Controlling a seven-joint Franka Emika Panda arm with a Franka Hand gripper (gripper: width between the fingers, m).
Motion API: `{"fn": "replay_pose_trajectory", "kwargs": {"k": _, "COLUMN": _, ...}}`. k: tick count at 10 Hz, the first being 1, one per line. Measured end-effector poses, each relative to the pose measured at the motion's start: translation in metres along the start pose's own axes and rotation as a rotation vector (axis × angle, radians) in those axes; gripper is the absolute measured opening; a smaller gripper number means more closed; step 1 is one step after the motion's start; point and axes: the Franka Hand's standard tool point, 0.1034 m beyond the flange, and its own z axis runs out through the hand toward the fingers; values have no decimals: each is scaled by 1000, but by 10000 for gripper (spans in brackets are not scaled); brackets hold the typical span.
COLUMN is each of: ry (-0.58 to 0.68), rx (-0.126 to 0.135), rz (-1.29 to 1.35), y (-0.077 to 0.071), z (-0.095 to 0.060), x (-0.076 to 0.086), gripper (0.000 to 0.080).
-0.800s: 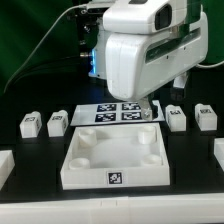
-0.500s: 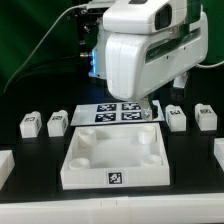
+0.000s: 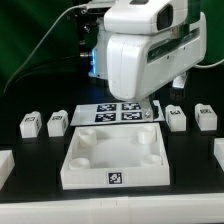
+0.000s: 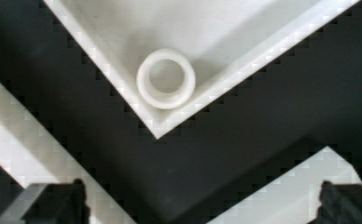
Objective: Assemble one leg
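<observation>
The arm stands upright, wrist pointing down over a corner socket (image 4: 165, 78) of the white panel (image 3: 112, 160). The claw (image 4: 199, 205) gapes wide, seemingly empty. The leg (image 3: 175, 116) rests on the dark surface (image 3: 30, 200) nearby.

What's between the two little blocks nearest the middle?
The marker board lies between one leg and the other leg, shown in the exterior view.
</observation>
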Motion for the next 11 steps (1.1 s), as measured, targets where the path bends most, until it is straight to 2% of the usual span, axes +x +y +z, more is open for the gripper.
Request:
{"fn": "replay_pose_trajectory", "kwargs": {"k": 2, "ry": -12, "rx": 5, "rz": -303, "y": -21, "z": -2, "x": -22, "gripper": 649}}
{"fn": "replay_pose_trajectory", "kwargs": {"k": 3, "ry": -17, "rx": 14, "rz": -439, "y": -31, "z": 2, "x": -40, "gripper": 649}}
{"fn": "replay_pose_trajectory", "kwargs": {"k": 6, "ry": -18, "rx": 42, "rz": -766, "y": -48, "z": 24, "x": -88, "gripper": 649}}
{"fn": "replay_pose_trajectory", "kwargs": {"k": 9, "ry": -6, "rx": 62, "rz": -726, "y": -62, "z": 59, "x": -116, "gripper": 649}}
{"fn": "replay_pose_trajectory", "kwargs": {"k": 11, "ry": 4, "rx": 71, "rz": -698, "y": -63, "z": 81, "x": -129, "gripper": 649}}
